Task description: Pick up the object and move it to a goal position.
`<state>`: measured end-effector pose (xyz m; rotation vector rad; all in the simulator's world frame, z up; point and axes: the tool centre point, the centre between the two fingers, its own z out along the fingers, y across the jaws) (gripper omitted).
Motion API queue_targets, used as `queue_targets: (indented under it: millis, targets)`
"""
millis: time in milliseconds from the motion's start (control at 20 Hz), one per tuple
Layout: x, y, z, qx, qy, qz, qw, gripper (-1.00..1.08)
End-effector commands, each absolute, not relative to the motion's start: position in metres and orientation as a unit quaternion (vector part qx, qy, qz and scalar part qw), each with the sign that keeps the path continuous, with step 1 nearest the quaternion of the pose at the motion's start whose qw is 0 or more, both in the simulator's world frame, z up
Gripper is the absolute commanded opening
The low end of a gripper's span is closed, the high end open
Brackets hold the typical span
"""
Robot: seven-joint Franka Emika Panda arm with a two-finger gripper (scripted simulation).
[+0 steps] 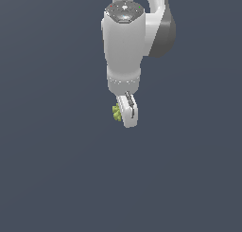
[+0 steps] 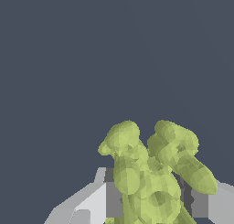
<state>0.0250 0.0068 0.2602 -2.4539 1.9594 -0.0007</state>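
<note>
The object (image 1: 116,112) is a tiny yellow-green lumpy cluster with knobbly lobes. In the exterior view it sticks out on the left side of my white gripper (image 1: 126,116), which hangs from the arm near the middle of the picture. In the wrist view the object (image 2: 151,173) fills the space between my two grey-white fingers (image 2: 93,202), which press on it from both sides. The gripper (image 2: 153,202) is shut on the object. Whether the object touches the ground or is lifted cannot be told.
A flat dark blue-grey ground (image 1: 56,179) surrounds the arm on all sides in both views. No other objects, containers or edges are in view.
</note>
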Motion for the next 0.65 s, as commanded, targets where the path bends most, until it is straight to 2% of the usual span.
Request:
queue_targets:
  millis: [0, 300, 600]
  targets:
    - [0.024, -0.001, 0.281, -0.782, 0.624, 0.0, 0.0, -1.0]
    - [0.024, -0.012, 0.311, -0.782, 0.623, 0.0, 0.0, -1.0]
    - [0.025, -0.015, 0.319, -0.782, 0.623, 0.0, 0.0, -1.0]
